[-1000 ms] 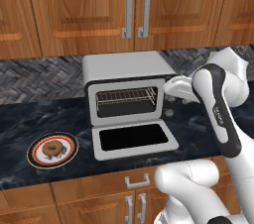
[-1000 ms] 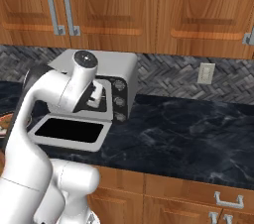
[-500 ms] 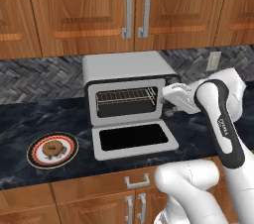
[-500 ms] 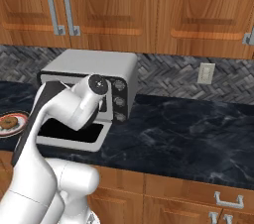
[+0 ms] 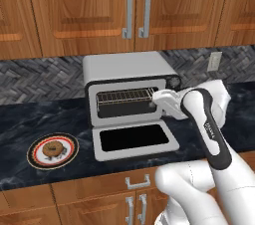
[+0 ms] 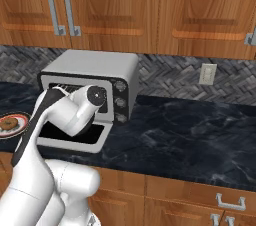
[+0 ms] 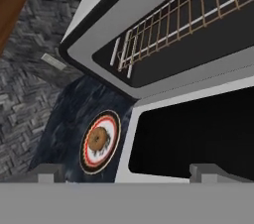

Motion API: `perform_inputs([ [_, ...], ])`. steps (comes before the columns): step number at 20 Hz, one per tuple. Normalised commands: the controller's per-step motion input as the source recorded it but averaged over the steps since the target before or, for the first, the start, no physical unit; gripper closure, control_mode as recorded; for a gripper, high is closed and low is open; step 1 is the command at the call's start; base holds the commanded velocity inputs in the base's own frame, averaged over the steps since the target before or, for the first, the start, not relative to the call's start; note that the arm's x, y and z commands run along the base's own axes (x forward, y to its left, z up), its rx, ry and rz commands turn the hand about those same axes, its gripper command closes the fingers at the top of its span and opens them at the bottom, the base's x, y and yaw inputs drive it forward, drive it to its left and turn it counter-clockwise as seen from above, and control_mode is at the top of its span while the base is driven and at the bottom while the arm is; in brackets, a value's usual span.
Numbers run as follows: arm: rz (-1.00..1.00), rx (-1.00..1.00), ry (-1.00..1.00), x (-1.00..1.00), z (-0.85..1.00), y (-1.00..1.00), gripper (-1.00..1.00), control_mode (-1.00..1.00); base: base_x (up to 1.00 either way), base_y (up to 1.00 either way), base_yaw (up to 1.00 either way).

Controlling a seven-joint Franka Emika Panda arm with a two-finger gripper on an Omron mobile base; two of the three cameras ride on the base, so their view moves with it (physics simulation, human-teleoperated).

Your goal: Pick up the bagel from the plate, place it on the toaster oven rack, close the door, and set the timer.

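Hand (image 5: 158,98) raised in front of toaster oven (image 5: 128,69), at right side of its open cavity, above right part of lowered door (image 5: 133,140); fingertips (image 7: 49,171) spread wide, nothing between them, nothing held. Seen from hand camera: tips apart at lower edge, pointing toward door glass and table (image 5: 30,124) to its left

Door folded down flat onto table, dark window facing up, silver-grey frame around it. Toaster oven rack (image 5: 124,95) spanning dark cavity, bare wire grid, copper-toned wires with pale front bar in hand camera (image 7: 173,20)

Bagel (image 5: 52,149) lying at centre of plate (image 5: 53,161), speckled top up, much smaller than plate. Plate flat on dark marbled table, well left of door, apart from hand. Same pair at far left edge of right base camera, plate (image 6: 20,118) partly hidden behind arm, bagel (image 6: 8,123) probably the brown patch on it, too small to be sure

Three knobs (image 6: 120,102) in column on oven's right front panel

Wooden cabinets (image 5: 134,10) above, herringbone backsplash (image 5: 40,79) behind oven
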Motion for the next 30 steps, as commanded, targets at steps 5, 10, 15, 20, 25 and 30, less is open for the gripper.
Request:
perform_inputs([
  [5,-0.01,0.0,-0.03,0.29,-0.09,0.27,-1.0,-1.0,0.0,0.0,0.0],
  [10,0.0,0.0,-0.03,0.34,-0.1,0.11,-1.0,-1.0,0.0,0.0,0.0],
  [15,0.0,0.0,-0.01,0.29,-0.09,0.0,-1.0,-1.0,0.0,0.0,0.0],
  [20,0.01,0.03,-0.01,0.34,-0.04,0.0,-1.0,-1.0,0.0,0.0,0.0],
  [25,0.04,0.05,-0.01,0.34,-0.06,0.0,-1.0,-1.0,0.0,0.0,0.0],
  [30,0.05,0.05,-0.02,0.34,-0.13,0.0,-1.0,-1.0,0.0,0.0,0.0],
])
